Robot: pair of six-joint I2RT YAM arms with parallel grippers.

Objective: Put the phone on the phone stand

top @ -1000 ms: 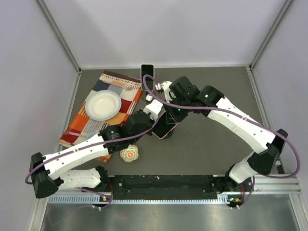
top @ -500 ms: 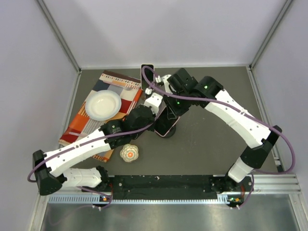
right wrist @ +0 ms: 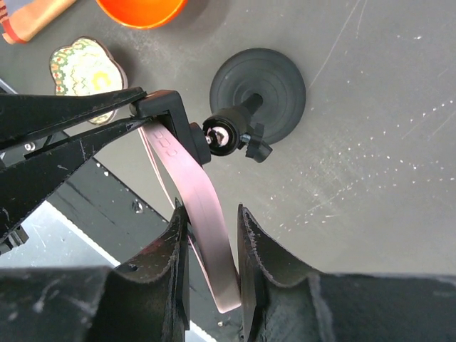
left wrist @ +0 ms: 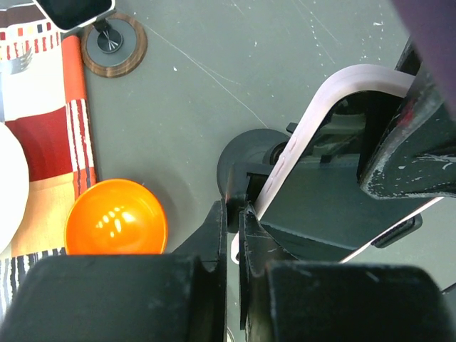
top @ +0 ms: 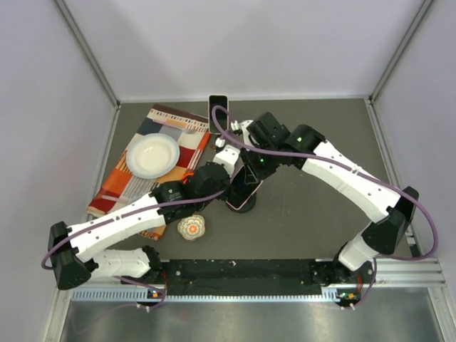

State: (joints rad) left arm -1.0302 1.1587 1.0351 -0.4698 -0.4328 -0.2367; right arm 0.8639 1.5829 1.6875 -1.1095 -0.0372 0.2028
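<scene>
Counts: 2 phones, 2 stands, 1 plate, 1 bowl, 1 cloth, 1 patterned disc.

Pink-cased phone (left wrist: 308,135) is at the centre of the top view, tilted, with one end against the cradle of the black phone stand (right wrist: 258,84). The right gripper (right wrist: 211,214) is clamped across the phone's thickness, one finger on each side. The left gripper (left wrist: 233,214) has its fingers nearly together, pinching the black stand at the cradle bracket, just beside the phone's lower corner.

The second phone (top: 218,108) sits on the wooden-base stand (left wrist: 112,46) at upper centre of the top view, apart from both grippers.

White plate (top: 152,155) lies on the striped cloth (top: 187,137), left of centre. Orange bowl (left wrist: 116,226) is next to the cloth edge, near the black stand's base. Patterned disc (top: 192,228) sits on the grey table (top: 306,221), below the left arm.
</scene>
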